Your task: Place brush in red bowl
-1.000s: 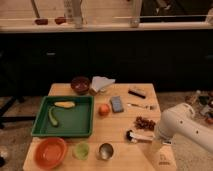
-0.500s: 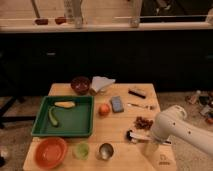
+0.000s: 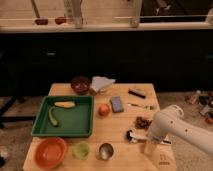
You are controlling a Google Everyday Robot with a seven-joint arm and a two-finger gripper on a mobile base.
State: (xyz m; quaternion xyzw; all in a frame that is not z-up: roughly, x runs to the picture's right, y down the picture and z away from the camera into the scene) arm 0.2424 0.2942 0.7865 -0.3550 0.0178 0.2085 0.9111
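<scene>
In the camera view the wooden table carries many things. The brush lies flat near the right front part, its dark head towards the left, and its white handle goes under the white arm. The gripper points down just over this handle with its fingers apart, and it holds nothing. The red bowl stands at the front left corner, well apart from the brush, and between them stand a green cup and a metal cup.
</scene>
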